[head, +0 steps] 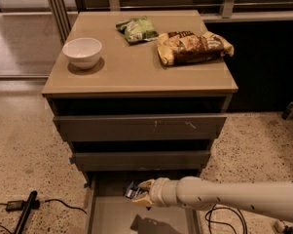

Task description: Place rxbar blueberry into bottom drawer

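The robot's one gripper (142, 194) is down low, just over the back part of the wide, shallow grey bottom drawer (112, 219), which is pulled out. Its two tan fingers (145, 185) are closed on the small flat dark blue rxbar blueberry (132, 191). The bar sticks out to the left of the fingers, away from the long white arm (233, 199) that reaches in from the right. So the bar is in the air, held over the drawer, and is not lying on the drawer floor yet.

What matters most for the coming move is that the drawer floor is right under the bar. The bar only has to go down, and the fingers let go. How the bar's long side lies cannot be told, since the fingers hide part of it.

The bar's wrapper looks thin, smooth and a bit shiny, so it may slip or flutter when dropped. The drawer floor is flat, plain and hard, and the part in view is bare.

Above are two more grey-brown drawers, and the tan cabinet top (136, 72) holds a round white bowl (82, 52), a crinkly green bag (136, 29) and a puffy yellow-brown chip bag (192, 46).
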`<action>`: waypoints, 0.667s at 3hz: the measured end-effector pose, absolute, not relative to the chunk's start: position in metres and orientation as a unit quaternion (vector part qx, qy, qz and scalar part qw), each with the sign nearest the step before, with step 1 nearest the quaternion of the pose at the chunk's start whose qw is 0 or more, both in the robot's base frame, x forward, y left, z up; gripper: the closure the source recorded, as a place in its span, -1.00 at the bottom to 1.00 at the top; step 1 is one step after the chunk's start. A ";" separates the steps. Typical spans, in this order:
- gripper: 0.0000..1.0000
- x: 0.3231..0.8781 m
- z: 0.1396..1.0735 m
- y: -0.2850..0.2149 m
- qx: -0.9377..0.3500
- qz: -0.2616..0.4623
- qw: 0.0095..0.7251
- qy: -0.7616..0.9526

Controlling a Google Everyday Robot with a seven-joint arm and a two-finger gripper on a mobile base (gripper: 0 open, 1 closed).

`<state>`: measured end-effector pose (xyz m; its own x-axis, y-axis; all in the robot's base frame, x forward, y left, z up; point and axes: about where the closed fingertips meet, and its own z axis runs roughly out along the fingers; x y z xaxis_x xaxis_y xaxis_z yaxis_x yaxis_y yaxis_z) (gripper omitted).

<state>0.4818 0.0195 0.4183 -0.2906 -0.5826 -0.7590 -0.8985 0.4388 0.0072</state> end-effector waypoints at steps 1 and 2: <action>1.00 0.484 0.372 0.007 -0.465 0.223 0.349 0.782; 1.00 0.497 0.338 -0.007 -0.459 0.226 0.359 0.780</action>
